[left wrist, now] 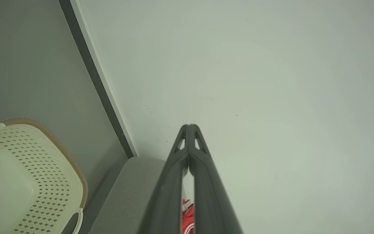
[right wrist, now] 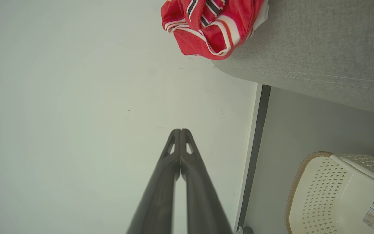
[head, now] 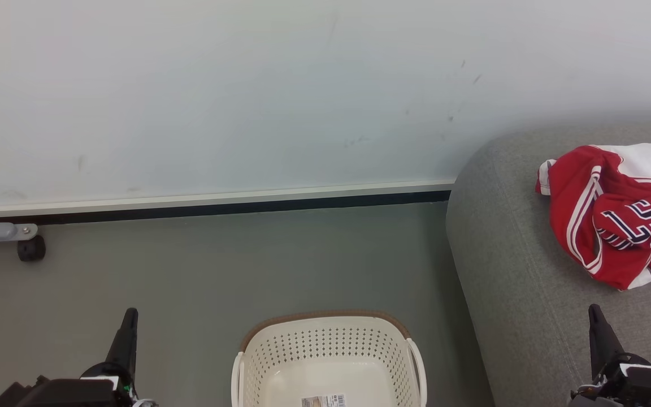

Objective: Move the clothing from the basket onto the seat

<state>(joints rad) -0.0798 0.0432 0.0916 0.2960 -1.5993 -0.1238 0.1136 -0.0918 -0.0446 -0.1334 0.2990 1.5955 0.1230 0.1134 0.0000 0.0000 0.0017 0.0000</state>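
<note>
Head view: the clothing [head: 613,215] lies crumpled on the seat [head: 506,271], cut off at the right, so whether it is one garment or two I cannot tell; the basket [head: 325,339] looks empty, its near half unseen. Left wrist view: the left gripper [left wrist: 189,130] is pressed together, empty. Right wrist view: the right gripper [right wrist: 180,133] likewise; the clothing looks light, limp, slippery, best pinched at a bunched fold

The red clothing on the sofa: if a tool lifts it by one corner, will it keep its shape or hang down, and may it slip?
The clothing lies crumpled in soft folds on the sofa, so it would probably hang limp. It looks thin, so likely light. Its smooth-looking fabric might slip.
</note>
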